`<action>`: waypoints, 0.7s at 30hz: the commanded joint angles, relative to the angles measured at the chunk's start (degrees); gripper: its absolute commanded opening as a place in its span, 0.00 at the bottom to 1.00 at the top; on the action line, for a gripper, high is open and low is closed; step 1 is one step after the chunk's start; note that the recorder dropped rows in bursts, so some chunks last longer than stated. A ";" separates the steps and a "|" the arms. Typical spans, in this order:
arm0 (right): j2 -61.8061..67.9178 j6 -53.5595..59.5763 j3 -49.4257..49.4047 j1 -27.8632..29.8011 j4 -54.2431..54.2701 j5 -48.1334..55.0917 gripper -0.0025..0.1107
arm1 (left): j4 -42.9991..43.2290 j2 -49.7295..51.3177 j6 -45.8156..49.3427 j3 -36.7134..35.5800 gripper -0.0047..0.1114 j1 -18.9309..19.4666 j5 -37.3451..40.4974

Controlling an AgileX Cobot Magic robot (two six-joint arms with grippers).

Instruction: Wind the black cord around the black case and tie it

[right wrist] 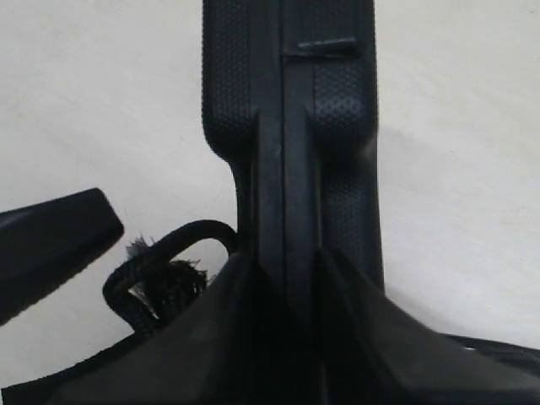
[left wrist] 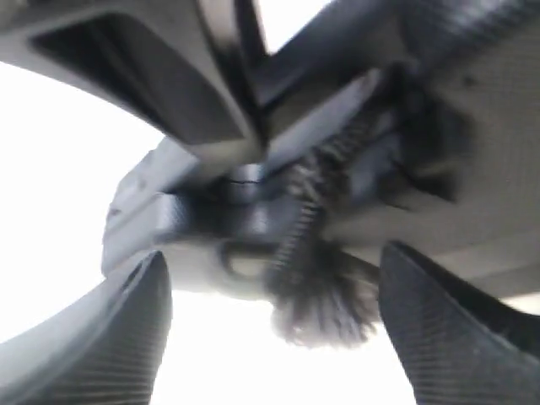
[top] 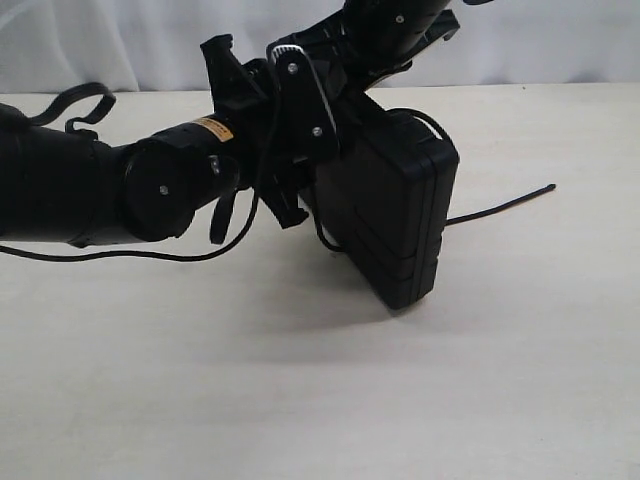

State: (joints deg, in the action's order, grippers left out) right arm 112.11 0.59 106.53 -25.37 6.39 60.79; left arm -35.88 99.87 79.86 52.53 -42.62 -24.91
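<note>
The left gripper (left wrist: pixel 274 253) is wide open, empty, so the frayed cord (left wrist: pixel 325 304) may slip loose while the right gripper (right wrist: pixel 285 257) clamps the case (right wrist: pixel 287 101).

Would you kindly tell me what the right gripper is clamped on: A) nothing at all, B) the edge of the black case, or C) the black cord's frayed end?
B: in the right wrist view the right gripper closes on both sides of the black case, while the black cord lies loose beside it.
</note>
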 commanded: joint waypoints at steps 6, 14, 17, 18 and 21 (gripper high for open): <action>0.49 0.31 -0.32 -0.06 0.25 0.06 0.06 | -0.81 -0.39 0.89 0.21 0.27 1.33 1.38; 0.49 0.31 -0.32 -0.06 0.25 0.27 0.06 | 7.88 -0.39 -5.15 0.21 0.04 1.22 0.42; 0.49 0.31 -0.32 -0.06 0.25 0.27 0.06 | 16.16 -0.39 -12.38 0.21 0.04 1.22 0.42; 0.49 0.31 -0.32 -0.06 0.36 0.27 0.06 | 19.16 -0.39 -14.22 0.21 0.04 1.22 0.42; 0.49 0.31 -0.32 -0.06 0.36 0.27 0.06 | 25.29 -0.17 -18.91 0.21 0.04 1.22 0.53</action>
State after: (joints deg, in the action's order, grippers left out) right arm 112.11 0.59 106.53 -25.37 6.39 60.79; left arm -16.85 99.87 66.26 52.53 -41.35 -23.94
